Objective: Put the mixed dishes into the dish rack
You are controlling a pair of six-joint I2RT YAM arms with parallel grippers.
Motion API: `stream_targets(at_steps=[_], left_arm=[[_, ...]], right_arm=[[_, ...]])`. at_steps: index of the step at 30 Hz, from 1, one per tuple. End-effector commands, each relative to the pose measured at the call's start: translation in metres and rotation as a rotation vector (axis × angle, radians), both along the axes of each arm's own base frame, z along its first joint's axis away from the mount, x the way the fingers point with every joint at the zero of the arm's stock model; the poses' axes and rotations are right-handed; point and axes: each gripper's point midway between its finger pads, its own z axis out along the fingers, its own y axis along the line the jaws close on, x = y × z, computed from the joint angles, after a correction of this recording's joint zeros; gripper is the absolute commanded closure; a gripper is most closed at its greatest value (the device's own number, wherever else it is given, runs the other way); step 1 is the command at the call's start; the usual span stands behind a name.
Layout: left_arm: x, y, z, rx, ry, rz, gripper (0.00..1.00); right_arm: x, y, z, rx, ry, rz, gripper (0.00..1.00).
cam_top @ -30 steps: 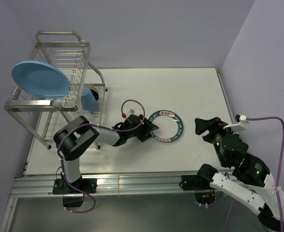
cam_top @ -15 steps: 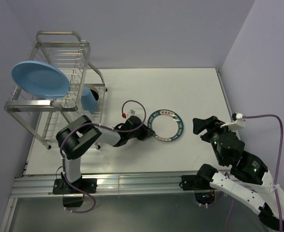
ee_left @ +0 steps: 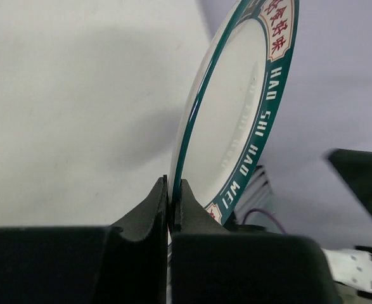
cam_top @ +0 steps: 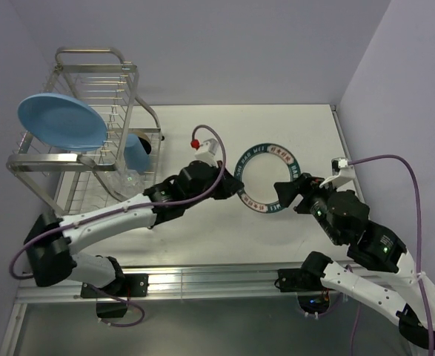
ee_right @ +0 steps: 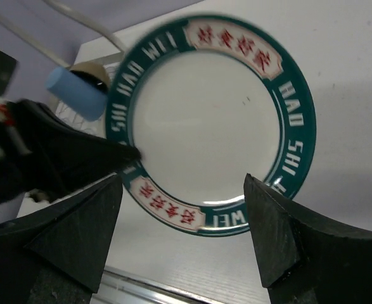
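The dish rack [cam_top: 91,141] stands at the far left of the table [cam_top: 291,126], its silver wire tiers rising well above everything else. A plain light-blue plate [cam_top: 61,122] sits tilted in the upper tier. Lower down, at the rack's right side, a light-blue cup [cam_top: 134,150] lies in the bottom tier; the right wrist view shows the same cup [ee_right: 78,94] beyond the plate's edge.

The left arm reaches from the bottom left corner across towards the middle of the table. The left gripper [cam_top: 236,187] has its two fingers [ee_left: 154,202] pressed almost together, pinching the rim of the white plate with the lettered rim [cam_top: 267,178]. The left wrist view shows this plate [ee_left: 236,120] standing on edge out of the fingers, lifted off the table, its shadow falling on the white surface to the left.

To the right of the plate, the right gripper [cam_top: 295,191] faces it with both fingers [ee_right: 71,234] spread wide and nothing between them. In the right wrist view the plate's face [ee_right: 211,120] fills the gap between those fingers, red and white lettering readable around the band. Whether the right fingers touch the plate's rim cannot be told.
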Motion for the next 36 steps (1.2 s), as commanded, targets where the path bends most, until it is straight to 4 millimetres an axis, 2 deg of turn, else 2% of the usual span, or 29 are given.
stream_targets(at_steps=[1,3,6,8,9,13,17,21,24,25,26,27,29,31,32,33,34,35,36], left_arm=[[-0.006,0.030,0.093,-0.051,-0.233,0.004,1.00],[-0.013,0.044,0.116,-0.077,-0.299,-0.004,1.00],[-0.031,0.076,0.153,-0.106,-0.374,-0.008,1.00],[-0.039,0.087,0.160,-0.105,-0.397,-0.026,1.00],[-0.046,0.097,0.172,-0.132,-0.414,-0.023,1.00],[-0.061,0.110,0.183,-0.163,-0.441,-0.060,1.00],[-0.071,0.110,0.185,-0.169,-0.447,-0.108,1.00],[-0.080,0.109,0.187,-0.188,-0.445,-0.149,1.00],[-0.090,0.113,0.192,-0.222,-0.449,-0.181,1.00],[-0.092,0.116,0.195,-0.227,-0.455,-0.183,1.00],[-0.094,0.119,0.198,-0.234,-0.461,-0.184,1.00],[-0.096,0.125,0.204,-0.245,-0.475,-0.171,1.00],[-0.095,0.132,0.205,-0.222,-0.481,-0.154,1.00],[-0.090,0.143,0.219,-0.206,-0.500,-0.107,1.00],[-0.087,0.148,0.209,-0.144,-0.470,-0.084,1.00],[-0.085,0.155,0.223,-0.139,-0.482,-0.060,0.83],[-0.079,0.162,0.219,-0.088,-0.487,-0.025,0.74],[-0.076,0.169,0.223,-0.072,-0.492,0.005,0.59],[-0.075,0.177,0.238,-0.080,-0.509,0.035,0.26]], right_arm=[[-0.010,0.010,0.048,0.073,-0.107,0.108,0.17],[-0.014,0.008,0.052,0.077,-0.114,0.116,0.17],[-0.018,0.010,0.060,0.077,-0.122,0.147,0.19],[-0.020,0.012,0.065,0.082,-0.128,0.169,0.20],[-0.020,0.014,0.069,0.083,-0.136,0.177,0.20],[-0.026,0.041,0.085,0.123,-0.195,0.316,0.22],[-0.039,0.075,0.106,0.172,-0.263,0.498,0.23],[-0.036,0.098,0.111,0.172,-0.287,0.580,0.28],[-0.027,0.109,0.112,0.142,-0.288,0.591,0.47],[-0.026,0.111,0.115,0.137,-0.301,0.601,0.69],[-0.025,0.115,0.116,0.131,-0.313,0.616,0.82],[-0.025,0.121,0.118,0.120,-0.337,0.644,1.00],[-0.024,0.127,0.126,0.112,-0.389,0.673,1.00],[-0.026,0.133,0.127,0.098,-0.434,0.708,1.00],[-0.026,0.132,0.136,0.106,-0.474,0.704,1.00],[-0.026,0.132,0.139,0.105,-0.497,0.707,1.00],[-0.027,0.131,0.145,0.115,-0.516,0.703,1.00],[-0.027,0.130,0.153,0.126,-0.550,0.698,1.00],[-0.026,0.131,0.159,0.127,-0.569,0.691,1.00]])
